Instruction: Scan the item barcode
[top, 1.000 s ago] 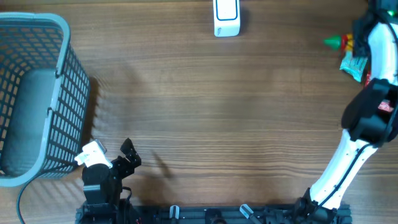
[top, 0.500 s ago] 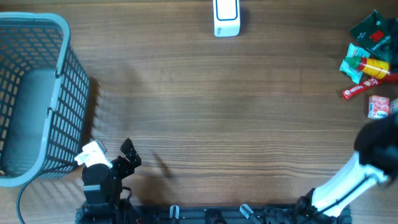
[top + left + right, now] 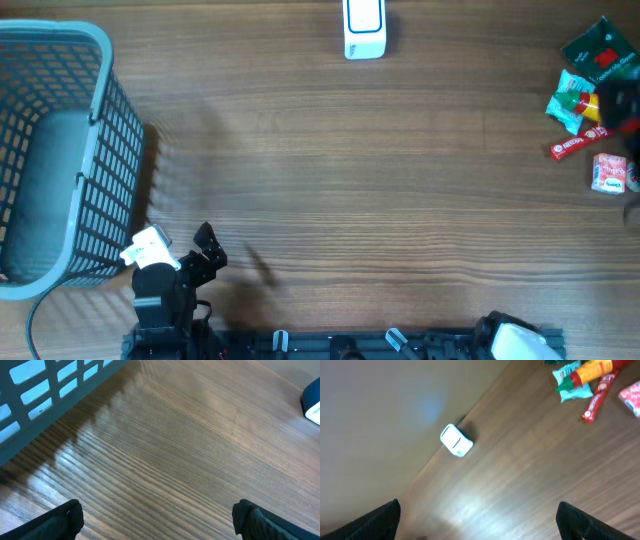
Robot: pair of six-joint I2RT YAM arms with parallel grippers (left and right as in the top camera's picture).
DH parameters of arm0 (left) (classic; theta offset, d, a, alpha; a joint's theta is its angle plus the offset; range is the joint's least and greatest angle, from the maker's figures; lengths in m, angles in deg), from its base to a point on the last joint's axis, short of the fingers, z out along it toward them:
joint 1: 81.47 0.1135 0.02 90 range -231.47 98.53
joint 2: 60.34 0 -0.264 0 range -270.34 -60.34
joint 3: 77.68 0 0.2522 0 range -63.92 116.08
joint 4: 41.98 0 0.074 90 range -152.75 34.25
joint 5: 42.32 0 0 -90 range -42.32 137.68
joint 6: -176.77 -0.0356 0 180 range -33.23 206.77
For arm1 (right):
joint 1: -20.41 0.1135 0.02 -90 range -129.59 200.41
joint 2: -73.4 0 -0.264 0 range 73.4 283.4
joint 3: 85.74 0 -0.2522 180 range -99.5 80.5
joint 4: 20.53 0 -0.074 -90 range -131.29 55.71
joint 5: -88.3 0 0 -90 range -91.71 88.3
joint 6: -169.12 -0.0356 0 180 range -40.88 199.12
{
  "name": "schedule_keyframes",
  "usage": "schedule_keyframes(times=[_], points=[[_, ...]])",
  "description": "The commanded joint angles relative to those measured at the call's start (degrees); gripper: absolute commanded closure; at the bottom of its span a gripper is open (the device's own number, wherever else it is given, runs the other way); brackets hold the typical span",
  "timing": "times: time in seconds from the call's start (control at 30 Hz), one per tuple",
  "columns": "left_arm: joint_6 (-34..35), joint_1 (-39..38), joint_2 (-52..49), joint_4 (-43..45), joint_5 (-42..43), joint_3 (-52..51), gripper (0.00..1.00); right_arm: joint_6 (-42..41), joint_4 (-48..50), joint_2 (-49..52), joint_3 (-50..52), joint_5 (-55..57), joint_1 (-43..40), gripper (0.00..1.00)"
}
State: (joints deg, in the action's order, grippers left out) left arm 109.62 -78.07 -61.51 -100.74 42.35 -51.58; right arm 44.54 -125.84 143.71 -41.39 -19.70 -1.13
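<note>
snack packets (image 3: 572,105): heap at tabletop's right edge, well apart from right gripper (image 3: 480,522), jaws spread, empty. scanner (image 3: 364,28): far edge. left gripper (image 3: 160,521): spread, empty.

Grained wooden table (image 3: 350,180), softly shiny; matt grey plastic basket (image 3: 104,140); smooth white plastic scanner (image 3: 364,28); glossy film packets (image 3: 568,108) at far right.

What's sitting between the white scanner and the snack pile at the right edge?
Nothing: only bare wooden table separates the scanner from the snack pile. The overhead view shows it, and the right wrist view agrees.
</note>
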Motion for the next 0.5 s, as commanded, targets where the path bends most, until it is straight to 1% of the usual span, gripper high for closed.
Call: schedule_keyframes(times=[0.0, 0.07, 0.17, 0.2, 0.27, 0.33, 0.4, 0.47], points=[[-0.1, 0.0, 0.3, 0.1, -0.6, -0.2, 0.0, 0.0, -0.5, -3.8, -0.3, 3.6, 0.2, 0.0], [-0.1, 0.0, 0.3, 0.1, -0.5, -0.2, 0.0, -0.1, -0.6, -5.9, -0.3, 5.3, 0.2, 0.0], [-0.1, 0.0, 0.3, 0.1, -0.6, -0.2, 0.0, 3.6, -0.6, -7.7, -0.3, 6.6, 0.2, 0.0], [-0.1, 0.0, 0.3, 0.1, -0.6, -0.2, 0.0, 6.6, -0.6, -7.8, -0.3, 6.4, 0.2, 0.0], [-0.1, 0.0, 0.3, 0.1, -0.6, -0.2, 0.0, 16.9, -0.6, -7.8, -0.2, 4.1, 0.2, 0.0], [-0.1, 0.0, 0.3, 0.1, -0.6, -0.2, 0.0, 25.3, -0.6, -8.1, 0.7, 2.7, 0.2, 0.0], [-0.1, 0.0, 0.3, 0.1, -0.6, -0.2, 0.0, 30.1, 1.6, -10.2, 3.8, 2.9, 0.9, 0.0], [-0.1, 0.0, 0.3, 0.1, -0.6, -0.2, 0.0, 30.5, 8.1, -14.3, 9.9, 2.2, 3.1, 0.0]])
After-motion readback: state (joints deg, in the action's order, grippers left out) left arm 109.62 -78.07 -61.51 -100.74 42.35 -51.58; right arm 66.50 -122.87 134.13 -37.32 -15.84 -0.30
